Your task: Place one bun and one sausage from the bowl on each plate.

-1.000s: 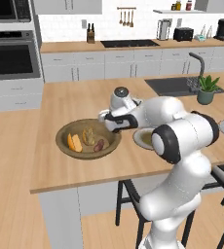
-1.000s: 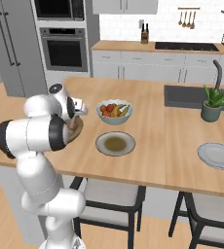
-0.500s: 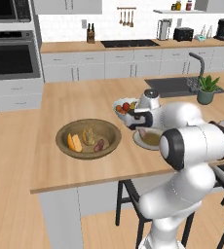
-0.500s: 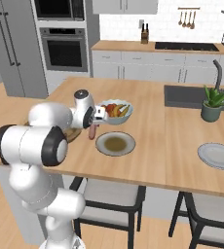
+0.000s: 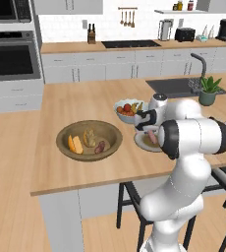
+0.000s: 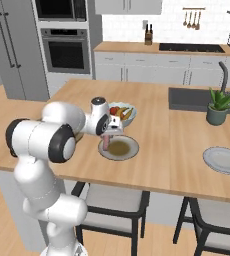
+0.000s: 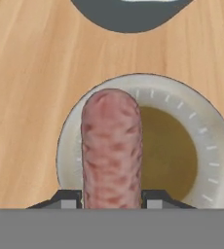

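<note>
- One sausage (image 7: 111, 148) sits clamped between the gripper (image 7: 111, 198) fingers, hanging over the near plate (image 7: 209, 160); in the hand view both dark tips press its sides.
- Step in hand, as I judge it: delivering the sausage to the first plate. The gripper (image 6: 108, 136) hovers above that plate's (image 6: 129, 151) left part, not yet touching it.
- Plate has a brownish middle; can't tell if that is a bun or just the plate's colouring.
- Next move likely calls for lowering until the sausage's free end is near the plate surface, then parting the jaws so it drops inside the rim, not off the left edge.
- Sausage long axis runs along the gripper's pointing line. In the right base view it (image 6: 106, 143) hangs roughly upright, free end down toward the plate. Held by its upper end, so it may tip sideways on release.
- Brown bowl (image 5: 67, 134) sits well left of the gripper (image 5: 150, 132) on the counter (image 5: 66, 108), with some orange and brownish pieces inside; exact kinds too small to tell.
- Second plate (image 6: 226, 161) lies far right on the counter, well apart, looks bare.
- Fruit bowl (image 6: 128, 111) stands just behind the near plate; no part in this.
</note>
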Controlling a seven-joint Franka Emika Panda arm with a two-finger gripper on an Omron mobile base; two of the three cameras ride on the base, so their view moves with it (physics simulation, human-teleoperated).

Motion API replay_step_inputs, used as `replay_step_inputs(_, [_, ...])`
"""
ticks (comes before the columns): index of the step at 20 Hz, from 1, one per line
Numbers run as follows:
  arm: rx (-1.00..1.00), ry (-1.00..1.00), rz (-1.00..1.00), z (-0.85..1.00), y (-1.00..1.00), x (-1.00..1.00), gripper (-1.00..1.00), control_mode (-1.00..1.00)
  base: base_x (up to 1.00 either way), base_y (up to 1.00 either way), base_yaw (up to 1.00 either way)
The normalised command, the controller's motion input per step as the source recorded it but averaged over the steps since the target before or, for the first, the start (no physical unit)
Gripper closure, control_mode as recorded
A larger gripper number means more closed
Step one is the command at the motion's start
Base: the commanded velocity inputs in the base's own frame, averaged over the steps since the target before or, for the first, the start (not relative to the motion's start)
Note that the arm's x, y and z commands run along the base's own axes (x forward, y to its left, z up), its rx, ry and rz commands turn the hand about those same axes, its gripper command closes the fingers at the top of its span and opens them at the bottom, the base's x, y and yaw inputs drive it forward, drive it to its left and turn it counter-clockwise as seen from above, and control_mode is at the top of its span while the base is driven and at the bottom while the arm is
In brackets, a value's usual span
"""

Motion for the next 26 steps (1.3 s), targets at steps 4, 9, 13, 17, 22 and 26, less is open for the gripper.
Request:
replay_step_inputs(4, [-0.01,0.08,0.00,-0.36,0.00,-0.01,1.00,-1.00,0.00,0.00,0.00])
replay_step_inputs(9, [0.00,0.00,0.00,-0.28,-0.01,-0.01,1.00,-1.00,0.00,0.00,0.00])
replay_step_inputs(13, [0.00,-0.03,0.00,-0.21,0.00,0.00,1.00,-1.00,0.00,0.00,0.00])
replay_step_inputs(17, [-0.01,-0.04,-0.01,-0.04,0.04,0.00,1.00,-1.00,0.00,0.00,0.00])
replay_step_inputs(22, [-0.01,0.00,-0.07,0.00,0.00,0.25,-1.00,-1.00,0.00,0.00,0.00])
replay_step_inputs(26, [0.00,0.00,0.00,0.00,0.00,0.00,-1.00,-1.00,0.00,0.00,0.00])
